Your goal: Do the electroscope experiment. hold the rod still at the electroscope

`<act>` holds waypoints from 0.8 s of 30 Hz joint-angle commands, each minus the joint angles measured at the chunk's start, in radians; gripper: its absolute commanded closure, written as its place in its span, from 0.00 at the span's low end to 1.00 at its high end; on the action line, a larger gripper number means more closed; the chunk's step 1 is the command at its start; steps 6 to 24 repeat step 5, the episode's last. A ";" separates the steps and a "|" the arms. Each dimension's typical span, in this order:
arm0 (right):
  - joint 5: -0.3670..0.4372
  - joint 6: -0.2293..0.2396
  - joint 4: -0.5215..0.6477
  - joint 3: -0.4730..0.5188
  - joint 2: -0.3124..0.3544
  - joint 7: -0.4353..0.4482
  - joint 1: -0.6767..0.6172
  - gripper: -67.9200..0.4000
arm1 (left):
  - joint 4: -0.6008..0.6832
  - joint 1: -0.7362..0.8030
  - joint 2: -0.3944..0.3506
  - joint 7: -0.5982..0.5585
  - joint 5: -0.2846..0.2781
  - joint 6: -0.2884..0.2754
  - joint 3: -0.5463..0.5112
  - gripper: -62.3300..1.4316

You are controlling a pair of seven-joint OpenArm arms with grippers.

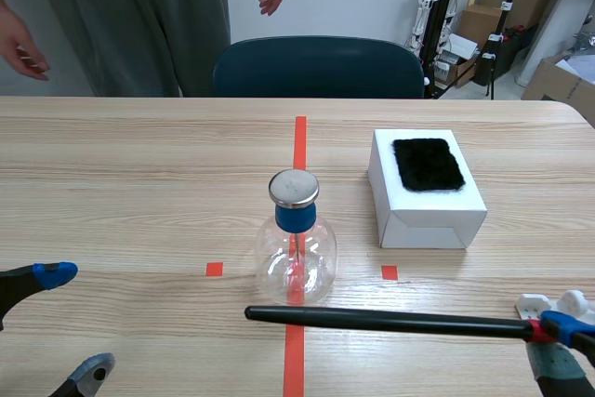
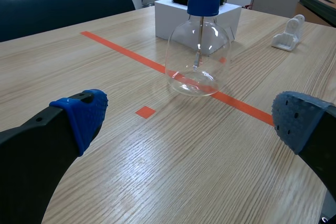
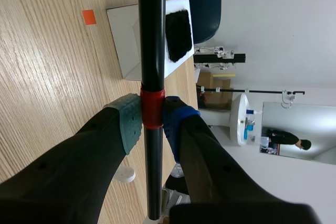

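Two-arm bench at the holding step of the electroscope experiment. The electroscope (image 1: 296, 246), a clear glass flask with a blue stopper (image 1: 296, 218) and a flat metal cap (image 1: 294, 188), stands upright on the orange-red centre line of the table (image 1: 139, 183). The right gripper (image 3: 152, 119) is clamped on the black rod (image 1: 390, 321) at its red band, one pad on either side. The rod's long axis runs across the table from the robot's right to its left. Its free tip passes the centre line on the robot's side of the flask, low against the glass belly as the scene view shows it. Whether rod and glass touch cannot be told. The metal cap lies away from the robot and above the tip, so the relation that matters is tip to cap; it is the right arm's to keep steady. The left gripper (image 1: 74, 323) hangs low at the robot's left with its pads wide apart and nothing between them, and the flask stands ahead of it. A white box (image 1: 423, 220) carrying a black fur patch (image 1: 428, 165) sits to the right of the flask, apart from it. No brand, label or writing can be read on any item.
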 commanded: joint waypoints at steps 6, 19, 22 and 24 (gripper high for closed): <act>0.004 -0.010 0.016 0.005 0.002 0.000 0.009 0.96 | 0.014 -0.005 -0.003 -0.013 -0.010 -0.002 0.000 0.00; 0.004 -0.010 0.016 0.005 0.002 0.000 0.009 0.96 | 0.014 -0.005 -0.003 -0.013 -0.010 -0.002 0.000 0.00; 0.004 -0.010 0.016 0.005 0.002 0.000 0.009 0.96 | 0.014 -0.005 -0.003 -0.013 -0.010 -0.002 0.000 0.00; 0.004 -0.010 0.016 0.005 0.002 0.000 0.009 0.96 | 0.014 -0.005 -0.003 -0.013 -0.010 -0.002 0.000 0.00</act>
